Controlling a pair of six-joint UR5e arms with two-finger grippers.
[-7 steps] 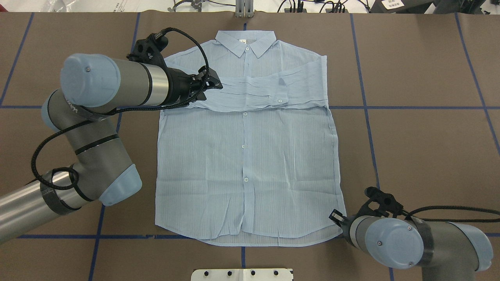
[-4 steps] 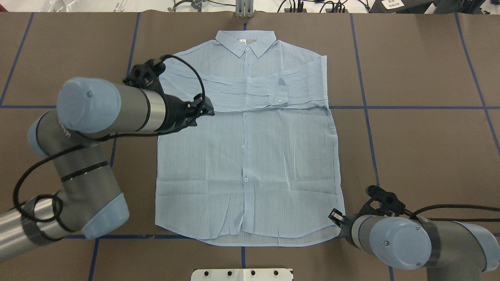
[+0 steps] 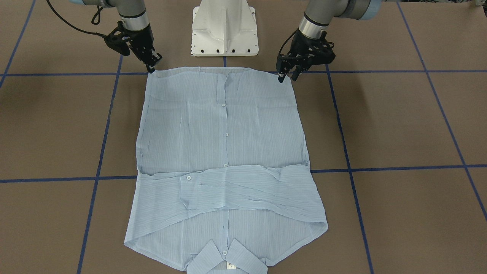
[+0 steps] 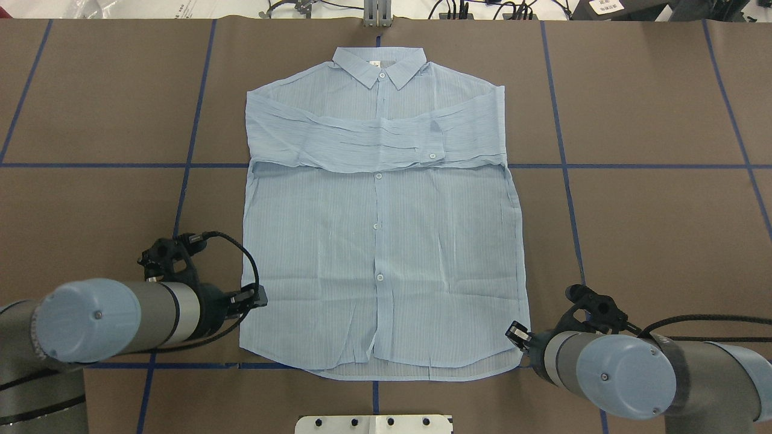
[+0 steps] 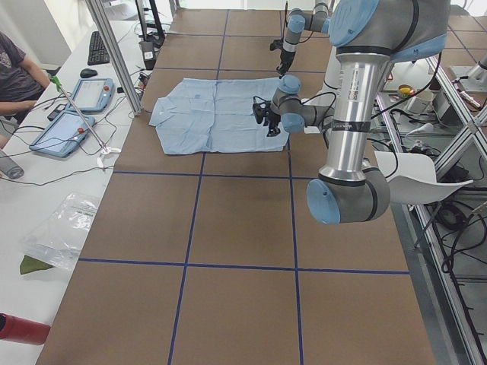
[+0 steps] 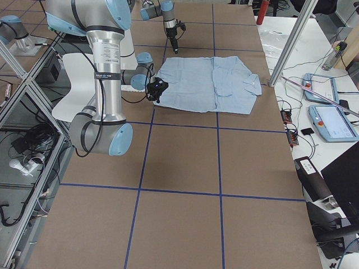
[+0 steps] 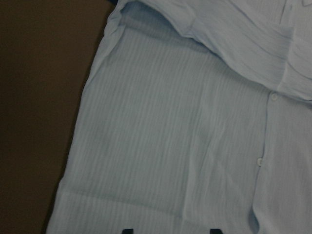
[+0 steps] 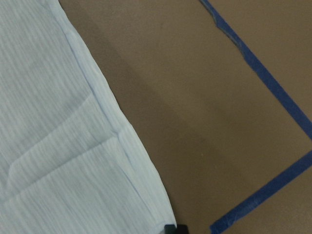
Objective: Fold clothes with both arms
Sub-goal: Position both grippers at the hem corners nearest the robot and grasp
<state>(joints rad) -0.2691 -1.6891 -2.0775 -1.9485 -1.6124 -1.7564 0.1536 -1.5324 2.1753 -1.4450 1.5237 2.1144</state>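
Shirt (image 4: 380, 253) is flat on the table (image 4: 651, 229), hem just out from the white base (image 4: 374, 424). Left gripper (image 3: 287, 78) sits off the base's left, jaws apart. Right gripper (image 3: 151, 67) sits off the base's right, jaws shut.

A: Where is the table (image 4: 663, 241) open to a gripper?

B: On both sides of the shirt (image 4: 380, 253), out to the left and right edges. Only flat blue tape lines (image 4: 567, 181) cross it there.

A: And what stands in the way?

B: The left gripper (image 3: 287, 76), fingers apart, hangs at one hem corner. The right gripper (image 3: 152, 67), fingers together, touches the other. The white base (image 3: 224, 30) sits between them at the robot's edge. A metal post (image 4: 377, 12) stands at the far edge, just beyond the collar.
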